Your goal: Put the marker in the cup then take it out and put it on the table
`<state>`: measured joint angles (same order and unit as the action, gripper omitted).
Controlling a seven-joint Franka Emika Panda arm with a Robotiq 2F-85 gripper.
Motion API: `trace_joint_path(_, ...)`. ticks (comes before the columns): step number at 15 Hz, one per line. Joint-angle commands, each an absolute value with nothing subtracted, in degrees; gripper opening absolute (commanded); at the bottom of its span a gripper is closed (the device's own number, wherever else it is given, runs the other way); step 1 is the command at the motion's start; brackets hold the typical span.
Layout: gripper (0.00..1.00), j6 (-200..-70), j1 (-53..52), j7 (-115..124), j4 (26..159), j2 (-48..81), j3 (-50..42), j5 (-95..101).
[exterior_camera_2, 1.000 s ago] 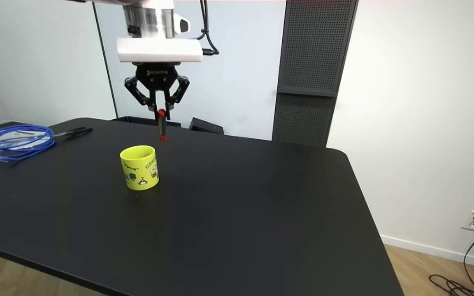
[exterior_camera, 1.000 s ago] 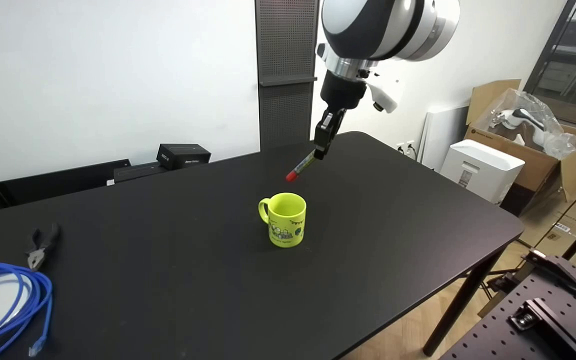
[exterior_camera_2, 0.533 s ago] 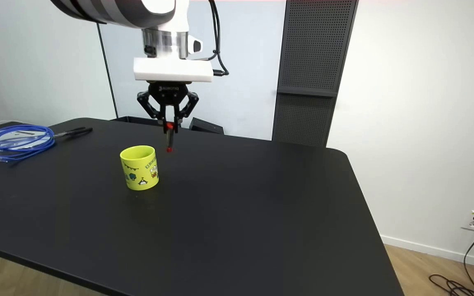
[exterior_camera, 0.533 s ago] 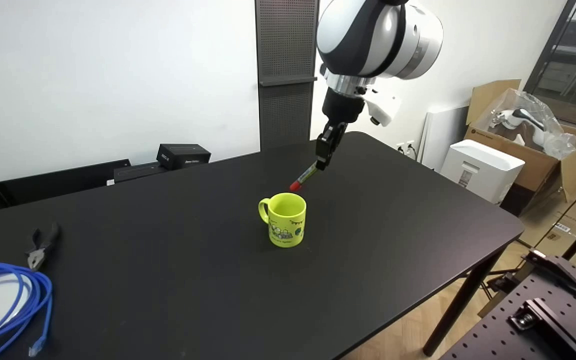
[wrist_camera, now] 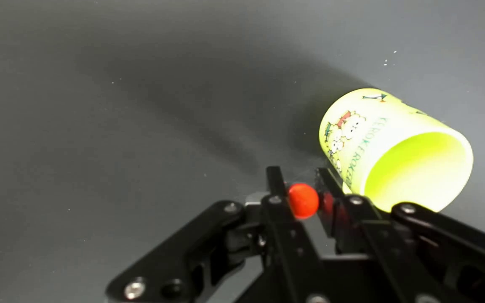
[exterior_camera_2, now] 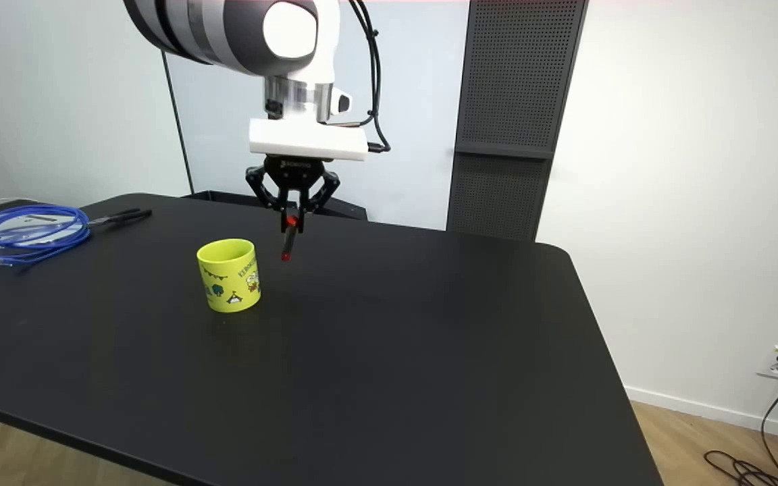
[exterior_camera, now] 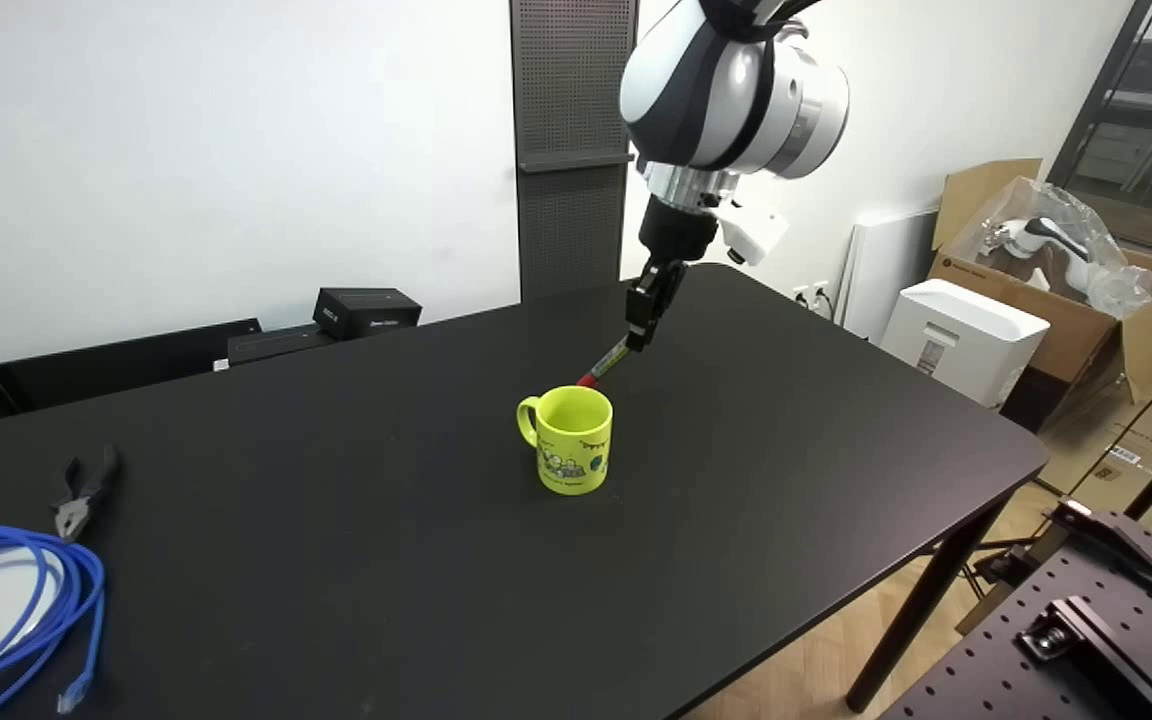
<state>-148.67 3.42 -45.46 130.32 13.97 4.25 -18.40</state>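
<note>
Slender marker with red ends and pale barrel is being pinched by the black two-fingered gripper and held slanted above the matte black table, near the bright yellow-green mug. Lower tip is being partly covered by the mug's rim in an exterior view; in the wrist view, barrel is being hidden behind one red end.
</note>
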Motion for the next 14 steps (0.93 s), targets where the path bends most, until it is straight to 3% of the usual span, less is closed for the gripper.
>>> trace_joint_path(1, 0.48, -146.67, 5.18, -46.28, 126.77, 16.76, 6.07, -18.96)
trace_joint_path(8, 0.95, -141.65, 6.09, -44.78, 125.58, 17.16, 6.02, -17.44)
trace_joint_path(10, 1.00, -139.69, 5.48, -42.52, 125.88, 15.86, 5.05, -15.48)
trace_joint_path(14, 1.00, -135.75, 5.09, -39.39, 126.26, 13.32, 4.02, -12.51)
